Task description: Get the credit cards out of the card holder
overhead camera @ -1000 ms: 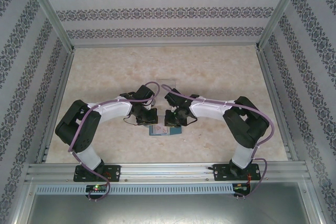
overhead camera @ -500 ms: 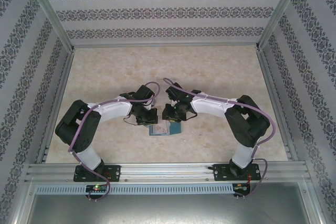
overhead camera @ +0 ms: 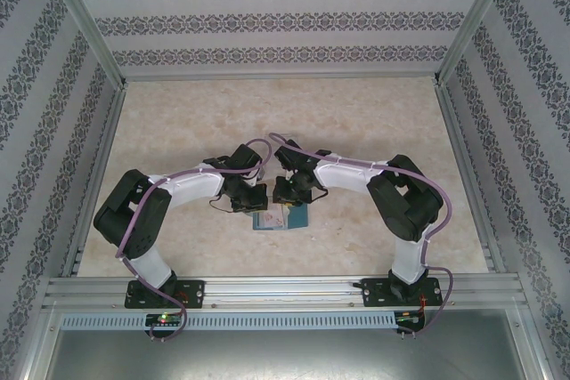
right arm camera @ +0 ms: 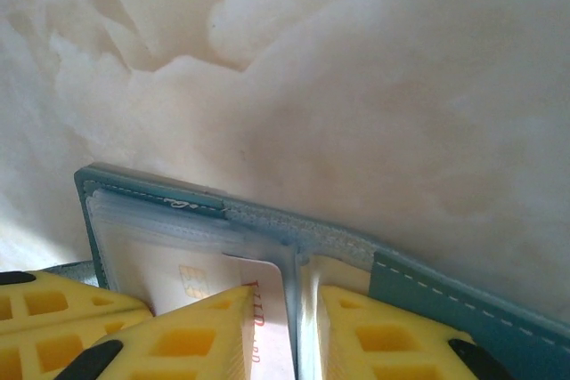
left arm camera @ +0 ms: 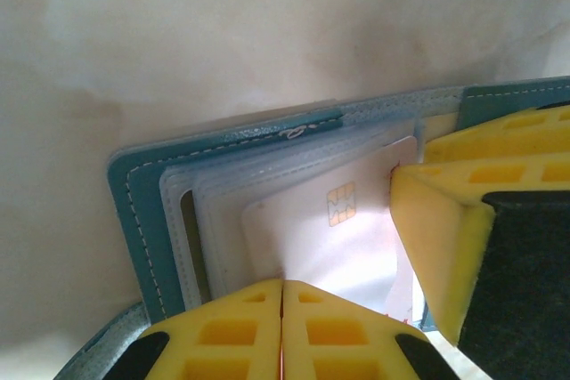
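Teal card holder [left arm camera: 142,193] looked soft, credit card [left arm camera: 303,229] stiff and slick, best edge-pinched; left fingers [left arm camera: 223,335] pressed together, right fingers [right arm camera: 374,340] spread.

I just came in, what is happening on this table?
Two robot arms work on an open teal card holder on the table. The left tool, shut, sits at one edge of a white chip card among the clear sleeves. The right tool is open, its fingers either side of that card's right edge.
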{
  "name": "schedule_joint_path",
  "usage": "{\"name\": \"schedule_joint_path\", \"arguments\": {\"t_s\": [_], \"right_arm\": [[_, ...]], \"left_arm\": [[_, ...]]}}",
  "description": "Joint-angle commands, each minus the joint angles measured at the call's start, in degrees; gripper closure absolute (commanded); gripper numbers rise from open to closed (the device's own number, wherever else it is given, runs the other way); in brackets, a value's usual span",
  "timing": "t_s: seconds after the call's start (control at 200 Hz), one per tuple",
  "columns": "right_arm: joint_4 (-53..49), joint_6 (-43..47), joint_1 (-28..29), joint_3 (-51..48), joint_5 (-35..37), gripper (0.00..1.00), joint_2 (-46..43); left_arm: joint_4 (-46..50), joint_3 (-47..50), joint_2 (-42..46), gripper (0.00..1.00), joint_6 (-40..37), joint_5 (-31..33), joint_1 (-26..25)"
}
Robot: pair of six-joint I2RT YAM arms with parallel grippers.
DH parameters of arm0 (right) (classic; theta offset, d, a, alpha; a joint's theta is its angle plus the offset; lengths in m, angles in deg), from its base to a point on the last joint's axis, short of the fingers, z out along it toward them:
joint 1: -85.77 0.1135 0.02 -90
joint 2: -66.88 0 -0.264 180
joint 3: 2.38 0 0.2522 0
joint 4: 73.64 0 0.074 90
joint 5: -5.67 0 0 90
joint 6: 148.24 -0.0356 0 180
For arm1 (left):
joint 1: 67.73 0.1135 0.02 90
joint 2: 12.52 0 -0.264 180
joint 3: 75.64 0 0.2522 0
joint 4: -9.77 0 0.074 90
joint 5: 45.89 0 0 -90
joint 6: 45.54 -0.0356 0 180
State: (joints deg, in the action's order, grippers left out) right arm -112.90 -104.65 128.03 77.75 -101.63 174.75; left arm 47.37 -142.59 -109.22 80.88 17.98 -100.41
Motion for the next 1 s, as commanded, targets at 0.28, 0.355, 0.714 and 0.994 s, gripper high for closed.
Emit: {"name": "schedule_joint_path", "arguments": {"t_s": [0.28, 0.355, 0.714, 0.994], "right_arm": [[-7.0, 0.7, 0.7, -0.8, 7.4, 0.76, -0.7], [-6.9, 0.6, 0.7, -1.2, 7.6, 0.76, -1.1], [-7.2, 0.7, 0.3, -0.8, 7.7, 0.82, -2.8], [-2.6, 0.4, 0.2, -3.1, 0.6, 0.76, -6.5]], "left_arm": [[3.8, 1.4, -0.7, 0.92, -0.8, 2.9, -0.5], [4.2, 1.4, -0.5, 0.91, -0.8, 3.2, -0.4], [4.9, 1.0, 0.3, 0.89, -0.7, 3.5, -0.5], [5.8, -0.1, 2.8, 0.83, -0.4, 3.8, -0.5]]}}
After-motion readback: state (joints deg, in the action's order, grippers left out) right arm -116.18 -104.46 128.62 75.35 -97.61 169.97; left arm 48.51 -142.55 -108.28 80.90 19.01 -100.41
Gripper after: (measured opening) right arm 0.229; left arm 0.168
